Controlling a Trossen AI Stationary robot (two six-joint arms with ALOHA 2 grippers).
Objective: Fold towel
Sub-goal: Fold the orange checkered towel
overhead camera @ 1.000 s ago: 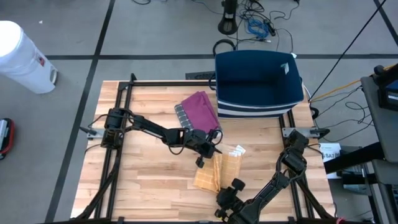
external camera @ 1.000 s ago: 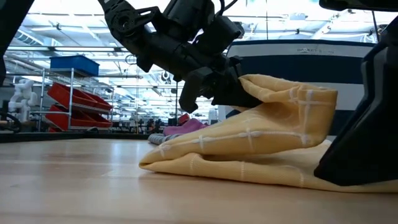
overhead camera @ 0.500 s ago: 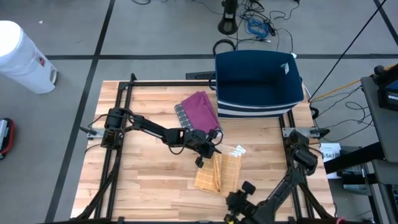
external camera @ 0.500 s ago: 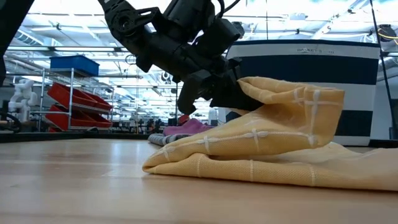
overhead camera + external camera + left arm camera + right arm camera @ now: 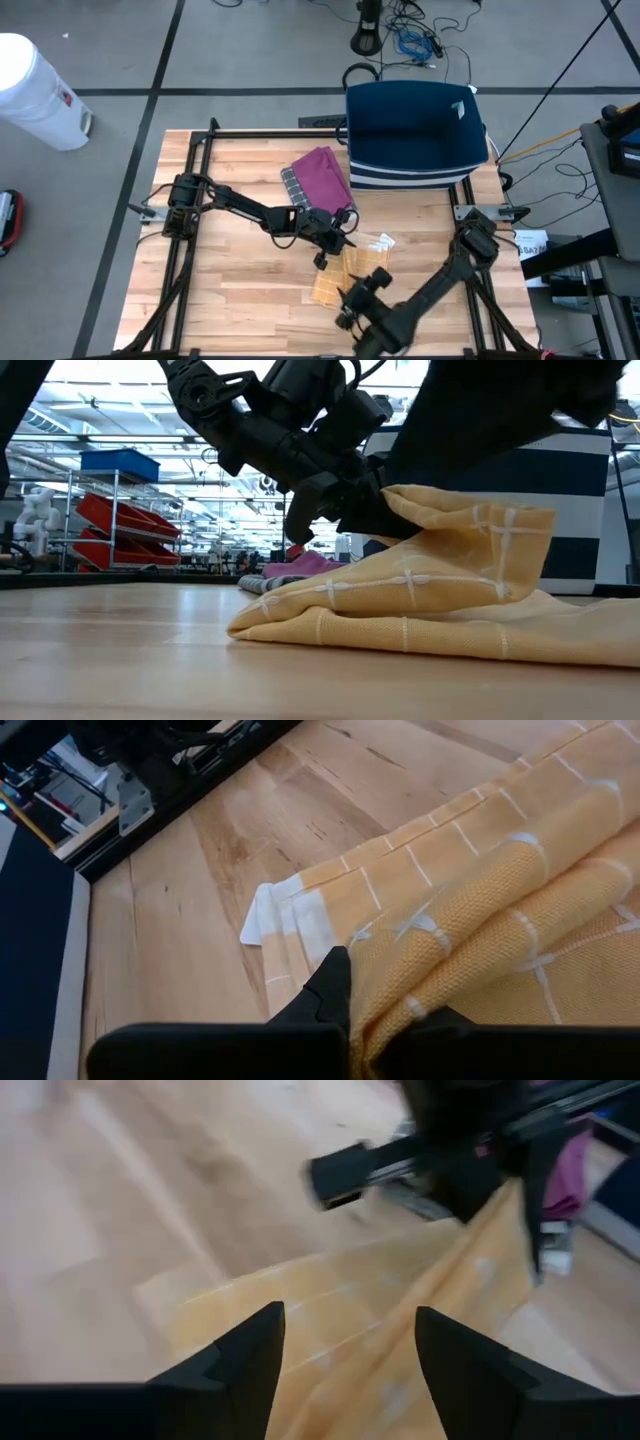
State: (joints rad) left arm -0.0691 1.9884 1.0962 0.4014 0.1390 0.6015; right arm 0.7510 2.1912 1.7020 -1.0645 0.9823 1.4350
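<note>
High view shows the yellow towel (image 5: 348, 277) lying on the wooden table (image 5: 230, 270), just in front of the purple cloth (image 5: 322, 177) and well short of the blue bin (image 5: 415, 125) behind that cloth. Its long axis runs from the purple cloth toward the table's front edge, slightly slanted, and a white label end peeks out on the side toward the blue bin. The low view shows one layer raised into a hump over the flat part, so the fold looks only half made.

The left gripper (image 5: 333, 241) is clamped shut on the towel's edge nearest the purple cloth, holding that edge off the table. The right gripper (image 5: 350, 305) hovers over the towel's front end with its jaws apart and nothing between them.

The likely trouble is that the raised layer slumps or slides sideways, because only one edge is pinned and the other end lies free; the fold would then land crooked. If the right gripper closes on both layers at once, it could drag the whole towel instead of one layer.
</note>
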